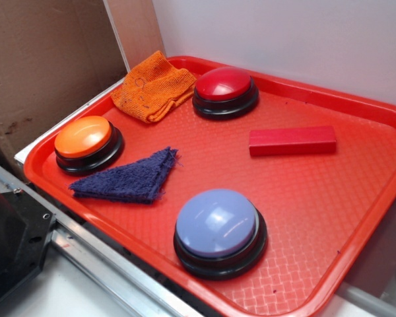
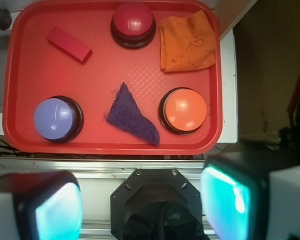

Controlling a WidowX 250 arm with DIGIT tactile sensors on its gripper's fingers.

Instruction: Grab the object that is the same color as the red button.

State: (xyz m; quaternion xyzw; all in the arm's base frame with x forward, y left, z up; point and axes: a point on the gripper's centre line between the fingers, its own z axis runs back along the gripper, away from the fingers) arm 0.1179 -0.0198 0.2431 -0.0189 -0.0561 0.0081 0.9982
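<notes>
A long flat red block (image 1: 292, 140) (image 2: 69, 44) lies on the red textured tray (image 1: 330, 218) (image 2: 90, 85), to the right of the red button (image 1: 224, 90) (image 2: 133, 22), a glossy dark-red dome on a black base at the tray's back. My gripper (image 2: 142, 205) shows only in the wrist view. It is open, its two teal pads (image 2: 57, 210) wide apart with nothing between them. It hangs high above the robot base, off the tray's near edge and far from the block.
On the tray also sit an orange button (image 1: 87, 142) (image 2: 184, 110), a lavender-blue button (image 1: 218, 230) (image 2: 56, 118), a folded orange cloth (image 1: 152, 87) (image 2: 186, 41) and a dark blue cloth (image 1: 129, 178) (image 2: 132, 116). A cardboard wall (image 1: 46, 59) stands at the left. The black robot base (image 2: 157, 205) lies under the gripper.
</notes>
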